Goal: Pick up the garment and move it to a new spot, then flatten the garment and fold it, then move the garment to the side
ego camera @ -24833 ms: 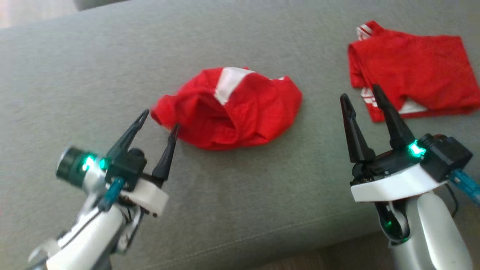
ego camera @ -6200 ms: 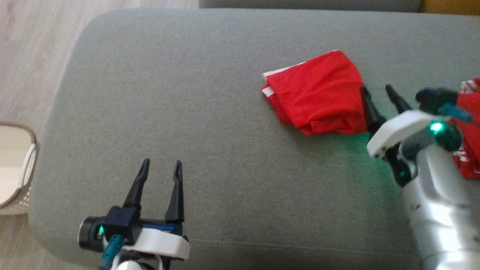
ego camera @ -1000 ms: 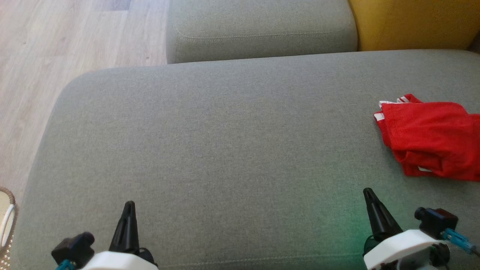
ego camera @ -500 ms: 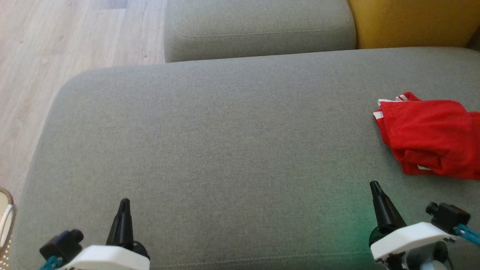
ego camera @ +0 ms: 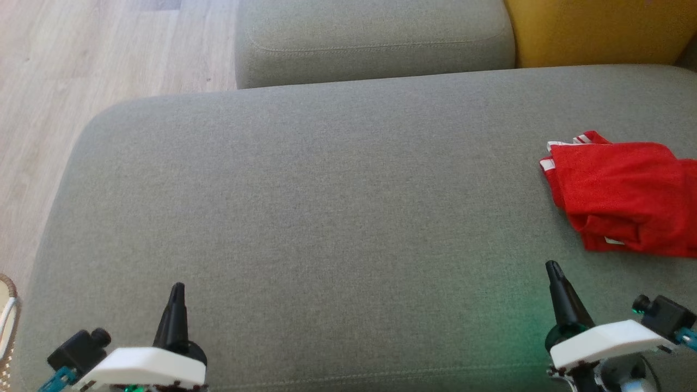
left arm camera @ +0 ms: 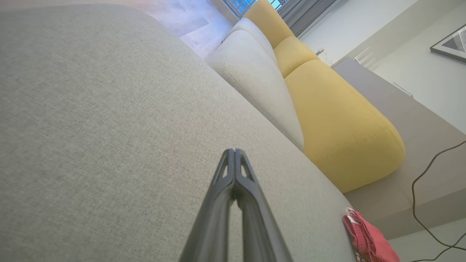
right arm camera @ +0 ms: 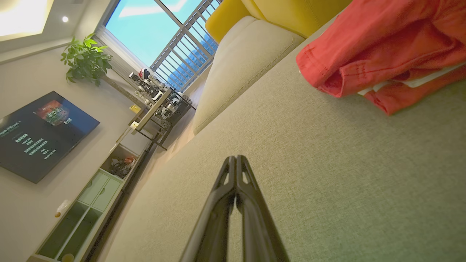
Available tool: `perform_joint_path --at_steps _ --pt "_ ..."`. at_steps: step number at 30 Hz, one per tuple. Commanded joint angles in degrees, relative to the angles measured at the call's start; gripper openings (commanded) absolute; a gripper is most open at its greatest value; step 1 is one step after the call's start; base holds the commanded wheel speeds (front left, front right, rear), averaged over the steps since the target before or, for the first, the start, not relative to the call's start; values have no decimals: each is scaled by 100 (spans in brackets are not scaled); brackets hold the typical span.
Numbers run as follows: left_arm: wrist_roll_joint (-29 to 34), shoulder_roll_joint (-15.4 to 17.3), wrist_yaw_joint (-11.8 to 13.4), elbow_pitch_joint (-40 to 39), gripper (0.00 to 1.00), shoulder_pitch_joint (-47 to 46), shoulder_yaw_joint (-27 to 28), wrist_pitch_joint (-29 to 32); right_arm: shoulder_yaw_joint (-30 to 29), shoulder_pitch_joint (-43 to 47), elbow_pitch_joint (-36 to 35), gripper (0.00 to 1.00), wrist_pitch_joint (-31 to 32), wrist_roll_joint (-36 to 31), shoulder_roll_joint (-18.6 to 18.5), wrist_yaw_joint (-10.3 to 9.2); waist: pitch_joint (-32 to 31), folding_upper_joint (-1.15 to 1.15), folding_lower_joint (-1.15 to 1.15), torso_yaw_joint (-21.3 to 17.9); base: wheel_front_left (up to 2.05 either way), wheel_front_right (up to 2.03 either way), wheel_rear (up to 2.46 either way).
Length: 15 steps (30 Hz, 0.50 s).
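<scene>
Head view first: the red garment (ego camera: 621, 196) sits folded at the far right of the grey sofa seat (ego camera: 326, 207), running off the frame edge, long axis roughly left to right. The right end effector (ego camera: 553, 268) is at the lower right, with the garment ahead of it and a bit to its right, near but not touching. The left end effector (ego camera: 177, 288) is at the lower left, well apart from the garment, so the right arm is clearly the nearer one. There's a sliver of a woven basket (ego camera: 6, 326) at the left edge, down on the floor; can't tell what's in it.

Left wrist view: fingers clenched tip to tip, nothing between them, with the garment way off at the lower right.

Right wrist view: same deal, fingers pressed together and empty, and the garment is up ahead to the right with its open folded edge facing the camera.

My read: it looks folded and parked to the side, so any last nudge is the right arm's job.
</scene>
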Motion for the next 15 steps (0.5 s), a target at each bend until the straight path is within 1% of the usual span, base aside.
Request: perform_joint_path --at_steps 1,15 --pt "-113 98 -63 -155 0 -347 161 16 27 -361 -216 0 19 132 -19 -1 1 0 0 -1 0 0 0" --pt "-1053 108 -197 9 0 -558 323 240 -59 -446 -234 0 251 1100 -19 -1 37 0 0 -33 0 0 0"
